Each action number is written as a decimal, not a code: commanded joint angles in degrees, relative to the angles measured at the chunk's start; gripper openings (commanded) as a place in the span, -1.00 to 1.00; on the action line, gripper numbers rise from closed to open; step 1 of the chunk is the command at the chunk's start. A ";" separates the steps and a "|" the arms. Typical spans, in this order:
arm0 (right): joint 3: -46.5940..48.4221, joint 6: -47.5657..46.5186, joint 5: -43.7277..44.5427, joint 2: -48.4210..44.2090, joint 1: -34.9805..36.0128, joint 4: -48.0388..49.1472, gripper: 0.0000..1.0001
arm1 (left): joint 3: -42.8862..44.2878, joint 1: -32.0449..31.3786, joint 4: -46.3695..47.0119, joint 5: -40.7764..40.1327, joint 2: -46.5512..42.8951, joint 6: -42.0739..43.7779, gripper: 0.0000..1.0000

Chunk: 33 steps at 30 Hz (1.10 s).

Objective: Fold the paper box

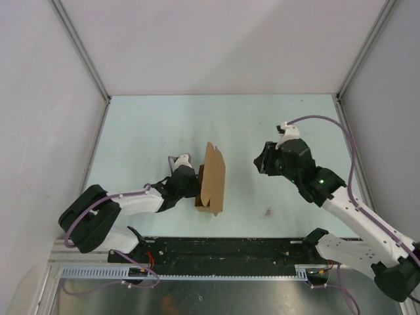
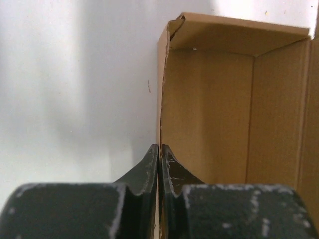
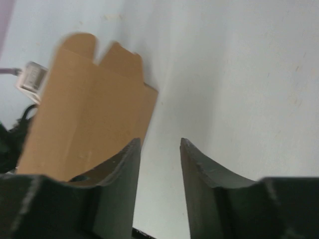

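Left claw (image 2: 158, 152) is clamped shut on the paper box (image 2: 209, 114). In your left wrist view, both fingers pinch the edge of one cardboard wall, with only card between them. Right claw (image 3: 159, 144) is open: jaws apart, only bare desk in the gap, holding nothing.

Big to small:
- Desk (image 1: 151, 131): pale green top, white panels on three sides.
- Left arm (image 1: 125, 207) lies low and reaches toward the middle. Right arm (image 1: 348, 210) comes in from the right with a purple cable (image 1: 351, 151) looping over it.
- The box stands on edge near the middle of the desk, toward the near side. It's plain brown and partly formed. The left claw touches its left side. The right claw sits well apart on its right, pointed toward it.
- Left wrist view looks into the open inside of the box: back panel, a flap folded over the top, a side wall at right. The top left corner where the flap meets the gripped wall is creased.
- Right wrist view gives you the outer face with two tabs (image 3: 117, 57) along the far edge, a bit blurred.
- Small dark mark (image 1: 268, 211) on the desk, near side, right of the box.
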 commanded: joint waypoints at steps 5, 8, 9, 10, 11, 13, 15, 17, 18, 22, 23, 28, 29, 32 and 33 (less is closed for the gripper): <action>-9.78 5.60 -2.46 7.75 -0.56 12.39 -0.52 | 2.64 -2.01 2.52 -1.89 4.20 -3.81 -0.73; -11.19 5.51 -6.85 14.42 0.06 17.23 -0.64 | 3.25 -2.45 2.08 -2.33 5.26 -3.37 -0.70; -11.45 5.86 -7.73 16.01 1.10 20.03 -0.66 | 3.34 -2.54 1.82 -2.50 5.61 -3.28 -0.70; -11.54 5.95 -7.83 19.33 1.63 21.28 -0.68 | 3.60 -2.72 1.56 -2.77 5.61 -3.10 -0.68; -11.46 6.12 -8.01 20.84 2.25 23.29 -0.70 | 3.61 -2.72 1.38 -3.03 5.53 -3.01 -0.66; -11.46 7.00 -8.01 25.05 3.39 24.89 -0.72 | 4.39 -3.07 0.42 -3.29 5.61 -2.58 -0.57; -11.46 7.62 -8.09 27.52 3.92 26.47 -0.73 | 5.36 -3.42 -1.16 -3.65 5.70 -2.05 -0.55; -11.37 8.14 -8.10 30.15 4.71 29.35 -0.75 | 7.12 -4.12 -2.75 -4.52 5.96 -1.26 -0.52; -11.45 8.15 -8.10 30.78 5.15 29.90 -0.74 | 8.43 -4.47 -4.32 -4.87 6.05 -1.17 -0.51; -11.46 8.58 -8.10 33.07 5.94 31.40 -0.75 | 9.41 -5.62 -5.04 -5.67 5.88 -0.55 -0.37; -11.46 8.85 -8.10 33.42 5.95 31.57 -0.76 | 9.49 -5.79 -5.04 -5.76 5.79 -0.55 -0.35; -11.46 8.85 -9.76 34.48 6.47 32.63 -0.76 | 9.93 -6.49 -5.48 -5.76 6.05 -0.55 -0.06; -11.46 8.85 -9.77 34.48 6.47 33.06 -0.76 | 10.02 -6.67 -5.57 -5.67 6.14 -0.55 -0.04; -11.46 8.94 -10.11 34.48 6.65 33.24 -0.76 | 10.55 -7.29 -5.74 -5.76 6.49 -0.55 -0.03; -11.46 9.02 -10.20 34.48 6.65 33.33 -0.76 | 10.81 -7.37 -5.83 -5.67 6.58 -0.81 -0.02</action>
